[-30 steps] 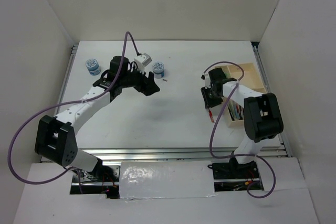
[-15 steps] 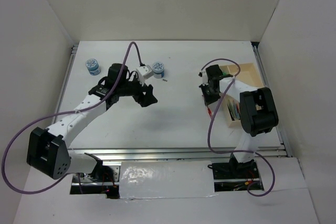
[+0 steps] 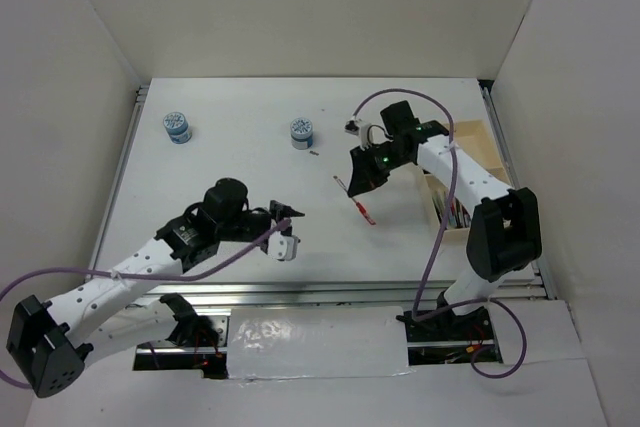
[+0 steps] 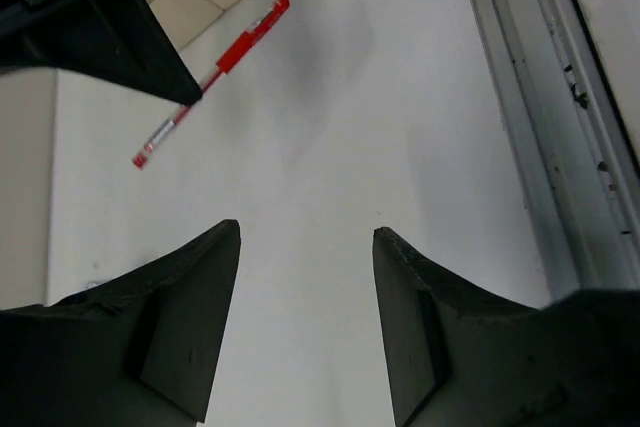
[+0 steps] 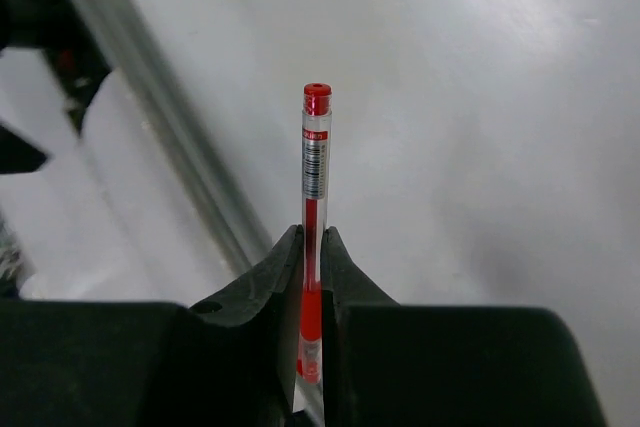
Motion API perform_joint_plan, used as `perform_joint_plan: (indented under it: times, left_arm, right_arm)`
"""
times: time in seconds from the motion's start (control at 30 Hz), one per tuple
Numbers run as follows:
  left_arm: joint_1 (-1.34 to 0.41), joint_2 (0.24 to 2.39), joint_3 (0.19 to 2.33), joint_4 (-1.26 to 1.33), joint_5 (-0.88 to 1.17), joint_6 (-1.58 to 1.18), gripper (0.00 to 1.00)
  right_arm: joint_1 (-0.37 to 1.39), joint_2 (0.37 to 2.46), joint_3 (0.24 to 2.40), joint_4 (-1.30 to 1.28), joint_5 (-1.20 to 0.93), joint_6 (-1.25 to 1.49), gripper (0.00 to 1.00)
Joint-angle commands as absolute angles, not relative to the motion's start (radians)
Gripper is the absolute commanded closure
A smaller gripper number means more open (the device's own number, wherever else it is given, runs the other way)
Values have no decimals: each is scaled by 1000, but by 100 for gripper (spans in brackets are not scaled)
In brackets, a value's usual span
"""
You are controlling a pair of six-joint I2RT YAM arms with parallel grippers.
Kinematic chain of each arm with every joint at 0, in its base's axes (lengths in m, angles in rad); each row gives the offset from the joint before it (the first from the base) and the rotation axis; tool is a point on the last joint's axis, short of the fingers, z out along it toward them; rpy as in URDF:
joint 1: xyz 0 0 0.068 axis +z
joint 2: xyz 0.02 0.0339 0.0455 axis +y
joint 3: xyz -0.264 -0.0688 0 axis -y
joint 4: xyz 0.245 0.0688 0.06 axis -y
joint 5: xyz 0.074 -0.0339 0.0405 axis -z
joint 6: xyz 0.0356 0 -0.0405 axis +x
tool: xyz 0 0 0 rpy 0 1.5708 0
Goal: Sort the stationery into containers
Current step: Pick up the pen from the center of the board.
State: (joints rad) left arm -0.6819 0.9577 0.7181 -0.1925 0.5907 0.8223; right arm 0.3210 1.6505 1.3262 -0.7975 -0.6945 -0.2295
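Note:
My right gripper (image 3: 352, 180) is shut on a red pen (image 3: 364, 212) and holds it over the table, left of the pale wooden tray (image 3: 480, 147). In the right wrist view the pen (image 5: 315, 162) sticks out straight between the shut fingers (image 5: 286, 257). My left gripper (image 3: 287, 211) is open and empty near the middle front of the table. Its view shows open fingers (image 4: 200, 287) above bare table, with the red pen (image 4: 215, 75) ahead. Two blue-white pots stand at the back, one at the left (image 3: 178, 127) and one in the middle (image 3: 301, 133).
The tray holds several pens (image 3: 453, 213) in its near compartment, partly hidden by the right arm. A tiny dark scrap (image 3: 314, 153) lies beside the middle pot. A metal rail (image 3: 350, 292) runs along the table's near edge. White walls enclose the table.
My left arm has pulled back from beside the middle pot toward the near edge. My right gripper has swung left, away from the tray, carrying the red pen.

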Motion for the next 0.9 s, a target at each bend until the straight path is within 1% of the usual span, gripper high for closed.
perform_joint_plan:
  times: [0.0,0.07,0.1,0.13,0.27,0.4,0.57,0.7,0.87]
  left_arm:
    - [-744,942,695,-53,532,1075,33]
    - [-796,933,652,-11,467,1133,34]
    - [-836,930,635,73,442,1184,34]
    - [-851,930,615,92,417,1207,35]
    - [-902,933,603,106,362,1258,40]
    - [-956,927,571,124,307,1321,41]
    - [-976,939,561,118,262,1342,42]
    - [-977,974,574,144,210,1315,46]
    - [-977,985,569,161,183,1318,48]
  right_arm:
    - [403,1583,1345,-913,-899,-241,100]
    - [454,1592,1361,-963,-963,-252,100]
    - [468,1603,1362,-977,-985,-256,100]
    - [478,1606,1362,-988,-1002,-258,100]
    - [538,1612,1351,-1002,-1026,-256,100]
    - [554,1609,1333,-994,-1037,-239,100]
    - [560,1608,1312,-993,-1049,-235,100]
    - [577,1592,1310,-997,-1051,-232,100]
    - [594,1583,1287,-993,-1051,-230,100]
